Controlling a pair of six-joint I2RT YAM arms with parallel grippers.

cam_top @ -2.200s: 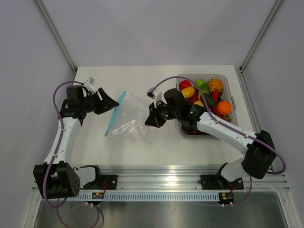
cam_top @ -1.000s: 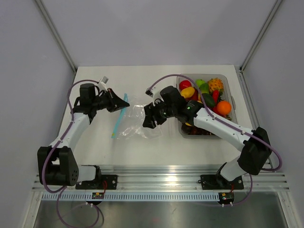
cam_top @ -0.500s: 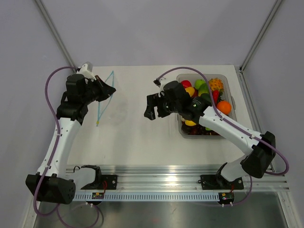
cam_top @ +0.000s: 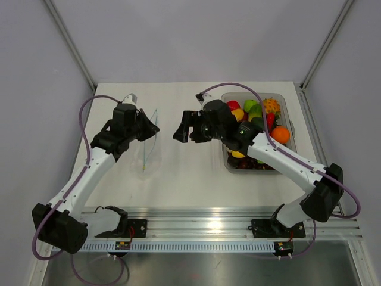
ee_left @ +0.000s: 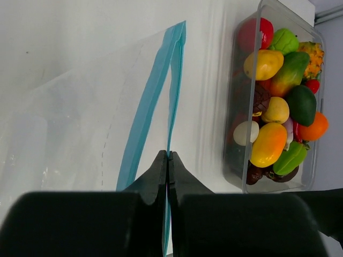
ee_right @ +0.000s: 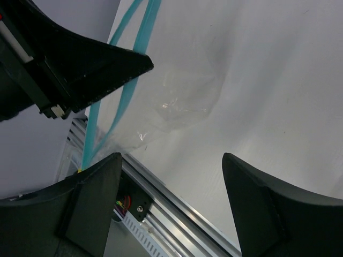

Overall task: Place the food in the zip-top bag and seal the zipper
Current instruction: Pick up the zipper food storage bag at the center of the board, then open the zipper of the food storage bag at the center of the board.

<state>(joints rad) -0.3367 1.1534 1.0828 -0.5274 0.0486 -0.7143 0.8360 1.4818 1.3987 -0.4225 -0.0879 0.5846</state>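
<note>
So: one zip-top bag [ee_left: 69, 123], clear and floppy with a light-blue zipper [ee_left: 155, 91] along its mouth, is held up over the table's [cam_top: 190, 179] left half. The left gripper [ee_left: 169, 158] is clamped tight on the zipper. The right gripper [cam_top: 182, 127] gapes wide, empty, mid-table. Food [cam_top: 253, 122]: roughly fifteen glossy pieces, all in one clear tub [ee_left: 233, 176] by the right edge.

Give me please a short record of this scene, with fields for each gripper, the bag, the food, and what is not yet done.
left gripper: shut on the zipper, holding the bag up by its mouth edge
right gripper: open, empty, beside the bag
zip-top bag: clear, no food inside, mouth strips slightly parted
food: toy fruits and vegetables, all in the clear tub
not yet done: filling the bag, sealing the zipper
</note>
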